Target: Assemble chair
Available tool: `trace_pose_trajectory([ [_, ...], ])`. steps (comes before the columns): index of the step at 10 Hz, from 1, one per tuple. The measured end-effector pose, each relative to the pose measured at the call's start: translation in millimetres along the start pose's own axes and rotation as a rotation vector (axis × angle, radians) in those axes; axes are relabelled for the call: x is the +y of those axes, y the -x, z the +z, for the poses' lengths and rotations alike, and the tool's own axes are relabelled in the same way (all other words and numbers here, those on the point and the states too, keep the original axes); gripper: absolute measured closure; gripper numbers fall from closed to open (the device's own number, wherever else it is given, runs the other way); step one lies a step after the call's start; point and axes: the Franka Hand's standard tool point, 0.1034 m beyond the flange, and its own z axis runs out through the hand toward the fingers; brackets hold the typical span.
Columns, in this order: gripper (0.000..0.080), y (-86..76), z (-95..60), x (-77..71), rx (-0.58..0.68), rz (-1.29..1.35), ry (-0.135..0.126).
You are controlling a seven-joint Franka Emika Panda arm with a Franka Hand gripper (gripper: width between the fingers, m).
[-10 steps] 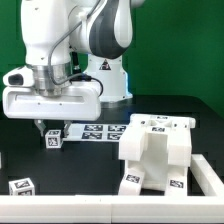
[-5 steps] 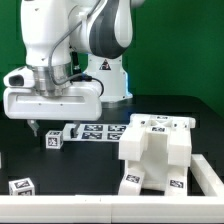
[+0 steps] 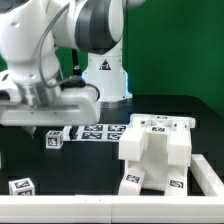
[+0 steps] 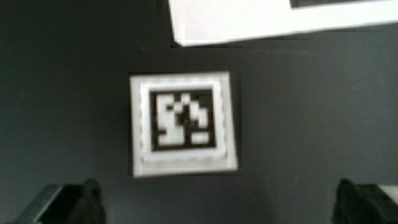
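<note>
The gripper (image 4: 217, 205) is held wide open and empty, and the small tagged chair piece (image 3: 53, 139) is seen between its fingers in the exterior view, long axis crosswise to the jaws' closing line.

1. The chair body (image 3: 155, 150) is white, dotted with small black-and-white square tags.
2. The small block (image 3: 54, 138) beside the marker board (image 3: 98, 131) is white with a black-and-white tag.
3. The marker board is white, printed with black tags.
4. The table (image 3: 95, 170) is black, the backdrop (image 3: 180, 50) green.
</note>
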Motion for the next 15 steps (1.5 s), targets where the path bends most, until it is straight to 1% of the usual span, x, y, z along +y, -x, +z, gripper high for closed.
trace_pose_trajectory([
  [1, 0.015, 1.5, 6.7, -0.5, -0.103, 0.013, -0.007],
  [2, 0.015, 4.7, 10.8, -0.4, -0.179, 0.027, -0.019],
  [4, 0.015, 9.0, 12.8, -1.8, -0.304, 0.03, -0.039],
  [5, 0.015, 6.6, 13.0, 1.2, -0.35, 0.018, -0.048],
  [6, 0.015, 3.6, 10.5, 8.7, -0.391, 0.014, -0.065],
  [7, 0.015, 2.2, 10.1, 12.8, -0.425, 0.023, -0.076],
  [11, 0.0159, 0.7, 11.4, 13.9, -0.423, 0.025, -0.075],
  [12, 0.0318, 4.3, 14.8, 13.8, -0.433, 0.028, -0.077],
  [13, 0.0318, 11.3, 21.6, 13.5, -0.453, 0.036, -0.082],
  [14, 0.0491, 16.1, 25.6, 13.3, -0.467, 0.04, -0.085],
  [15, 0.0491, 14.9, 24.5, 14.1, -0.463, 0.04, -0.084],
])
